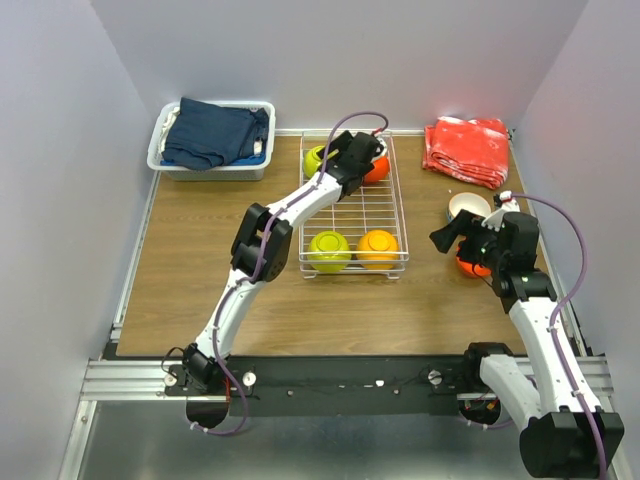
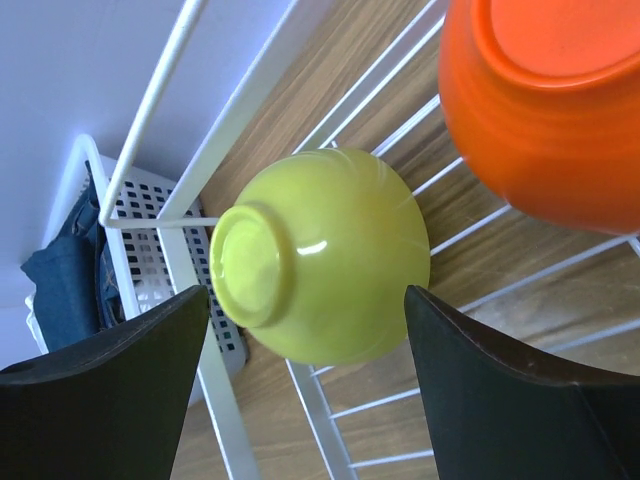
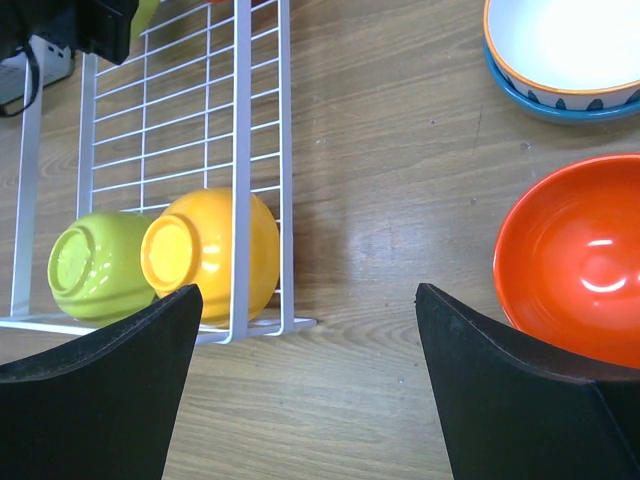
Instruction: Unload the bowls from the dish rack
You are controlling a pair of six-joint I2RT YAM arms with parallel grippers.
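The right gripper [image 3: 305, 300] hung open and empty by a red-orange bowl [image 3: 575, 260], right of the dish rack [image 1: 355, 210]. An orange bowl [image 1: 378, 248] lay upturned at the rack's near end. At its far end the left gripper [image 2: 305, 300] stood open astride a yellow-green bowl [image 2: 320, 255].

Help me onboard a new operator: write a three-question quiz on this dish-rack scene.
1. True or false: the dish rack holds exactly four bowls.
2. Which bowl does the open left gripper straddle? A) yellow-green bowl B) orange C) red-orange
3. Fill in: on the table, the white striped bowl sits inside the ____ bowl.

Key: 1 true; 2 A; 3 blue, the blue bowl.
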